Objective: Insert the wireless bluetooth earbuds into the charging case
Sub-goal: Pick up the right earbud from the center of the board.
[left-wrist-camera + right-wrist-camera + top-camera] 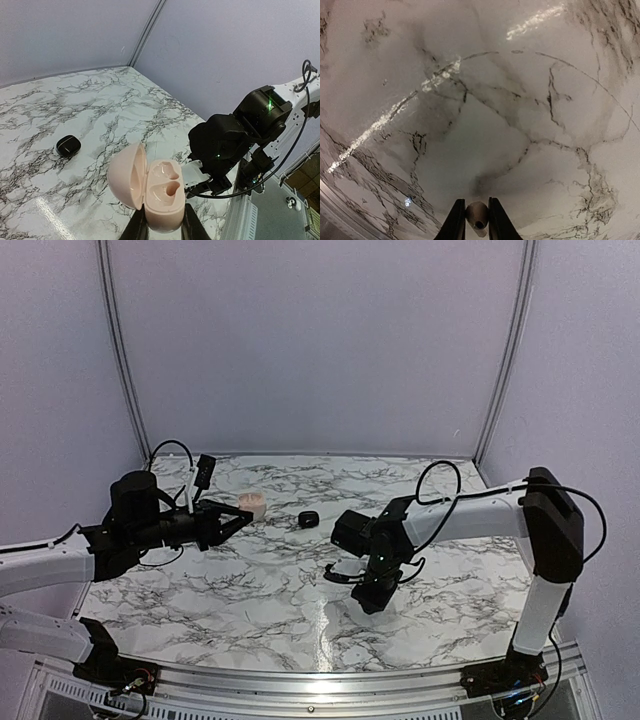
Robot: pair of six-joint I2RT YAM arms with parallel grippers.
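Observation:
The pale pink charging case (pixel 162 192) is open, lid hinged to the left, and both of its wells are empty. My left gripper (pixel 162 227) is shut on the case's base and holds it above the table. In the top view the case (pixel 253 505) sits at the tip of the left gripper (pixel 246 516). My right gripper (pixel 476 225) is shut on one tiny pale bean-shaped earbud (pixel 477 216) and points down close over the marble. In the top view the right gripper (pixel 373 600) is right of centre. The second earbud is not in view.
A black rounded lump (pixel 309 519) lies on the marble table (pixel 250 590) between the two grippers; it also shows in the left wrist view (pixel 68 145). The right arm's black wrist (pixel 235 140) fills the space beyond the case. Purple walls enclose the table.

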